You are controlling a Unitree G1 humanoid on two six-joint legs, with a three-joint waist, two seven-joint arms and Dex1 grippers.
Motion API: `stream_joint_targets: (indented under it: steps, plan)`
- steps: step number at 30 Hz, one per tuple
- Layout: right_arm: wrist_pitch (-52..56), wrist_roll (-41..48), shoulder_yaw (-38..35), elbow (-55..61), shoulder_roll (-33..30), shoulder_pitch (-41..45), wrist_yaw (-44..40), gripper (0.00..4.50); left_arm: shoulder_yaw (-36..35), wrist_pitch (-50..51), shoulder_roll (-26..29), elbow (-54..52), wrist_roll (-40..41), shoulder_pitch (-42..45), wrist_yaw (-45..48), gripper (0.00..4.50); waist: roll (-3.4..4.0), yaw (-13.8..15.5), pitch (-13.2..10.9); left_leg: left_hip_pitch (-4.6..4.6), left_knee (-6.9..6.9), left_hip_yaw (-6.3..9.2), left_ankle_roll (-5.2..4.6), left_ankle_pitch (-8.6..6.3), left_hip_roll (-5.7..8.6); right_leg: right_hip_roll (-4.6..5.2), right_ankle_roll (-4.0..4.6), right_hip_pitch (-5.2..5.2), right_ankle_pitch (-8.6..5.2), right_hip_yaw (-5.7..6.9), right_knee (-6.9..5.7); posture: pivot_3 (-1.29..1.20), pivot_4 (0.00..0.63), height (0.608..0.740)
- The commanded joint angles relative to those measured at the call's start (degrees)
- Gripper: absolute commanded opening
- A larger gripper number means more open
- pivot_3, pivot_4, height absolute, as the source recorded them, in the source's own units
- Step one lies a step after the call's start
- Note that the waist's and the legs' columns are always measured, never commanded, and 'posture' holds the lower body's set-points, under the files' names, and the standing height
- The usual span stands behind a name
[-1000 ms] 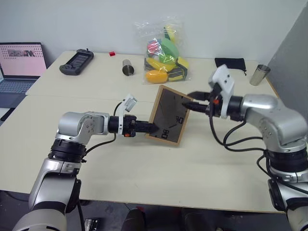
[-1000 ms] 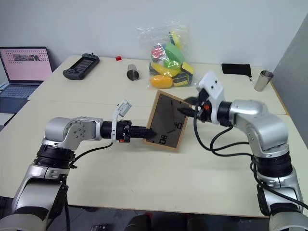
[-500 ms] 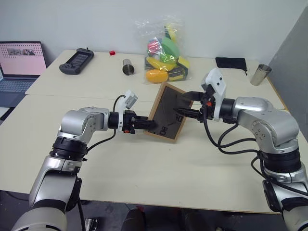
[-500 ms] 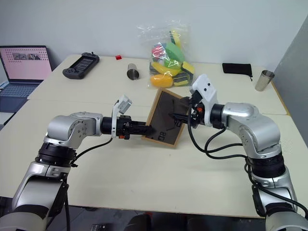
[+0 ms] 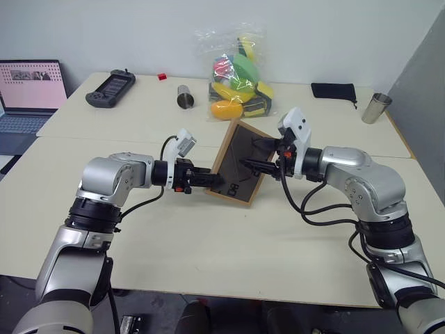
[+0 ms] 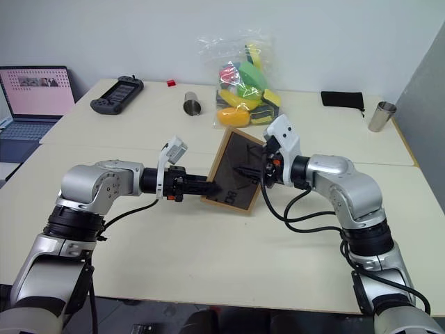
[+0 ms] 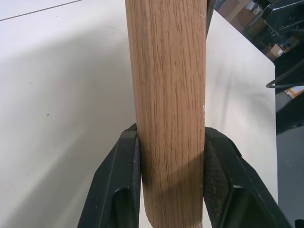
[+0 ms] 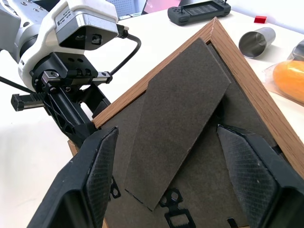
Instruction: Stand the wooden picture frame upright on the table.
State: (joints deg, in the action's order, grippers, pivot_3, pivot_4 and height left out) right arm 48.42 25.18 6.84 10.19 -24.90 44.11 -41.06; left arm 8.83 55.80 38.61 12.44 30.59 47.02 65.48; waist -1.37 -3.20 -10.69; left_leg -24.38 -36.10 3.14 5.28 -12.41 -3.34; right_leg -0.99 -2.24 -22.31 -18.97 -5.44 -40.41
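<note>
The wooden picture frame (image 5: 240, 167) is held tilted over the middle of the table (image 5: 208, 243), its dark back panel toward me. I cannot tell whether its lower edge touches the tabletop. My left gripper (image 5: 212, 179) is shut on the frame's left wooden edge (image 7: 166, 95), one black finger (image 7: 121, 175) on each face. My right gripper (image 5: 254, 156) stands open at the back panel, and its fingers (image 8: 102, 161) straddle the fold-out stand (image 8: 180, 118), which lies flat against the panel. The picture side faces away and is hidden.
At the back of the table lie a clear bag of coloured toys (image 5: 240, 76), a metal cup (image 5: 184, 97), a game controller (image 5: 110, 89) and a black pouch (image 5: 332, 90). Another metal cup (image 5: 375, 108) stands far right, and a laptop (image 5: 28, 90) far left.
My right gripper came down and leftward onto the frame's back and opened wider. The frame rolled slightly in the left gripper, which stayed in place.
</note>
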Motion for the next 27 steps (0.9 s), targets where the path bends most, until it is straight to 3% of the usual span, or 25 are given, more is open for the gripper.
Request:
stream_joint_targets:
  steps: [1,18,27]
  plan:
    - [1.42,1.02,-0.61,2.46,1.13,1.66,1.40,3.51,-1.92,-0.98,-1.34,-0.42,0.73,2.36,0.49,1.32,0.00,-0.01,0.00,0.00,0.00,0.00,0.00,0.00,0.00,0.00,0.00,0.00,0.00,0.00,0.00,0.00,0.150,0.740]
    - [11.46,6.46,-6.39,15.54,-2.52,-2.58,5.81,3.51,-2.35,-4.57,-5.07,15.59,-4.05,8.79,0.92,1.32,0.00,0.05,0.00,0.00,-0.02,0.04,-0.01,0.00,0.01,0.00,0.00,-0.01,0.00,0.05,-0.09,0.00,0.150,0.740]
    - [8.54,4.05,-4.96,14.36,-3.38,-2.83,7.40,3.51,-2.31,-3.24,-5.38,15.46,-4.05,9.70,1.96,1.32,0.00,-0.04,0.00,0.00,-0.02,0.04,-0.01,0.01,0.01,-0.01,0.00,-0.02,0.00,0.04,-0.12,0.00,0.150,0.740]
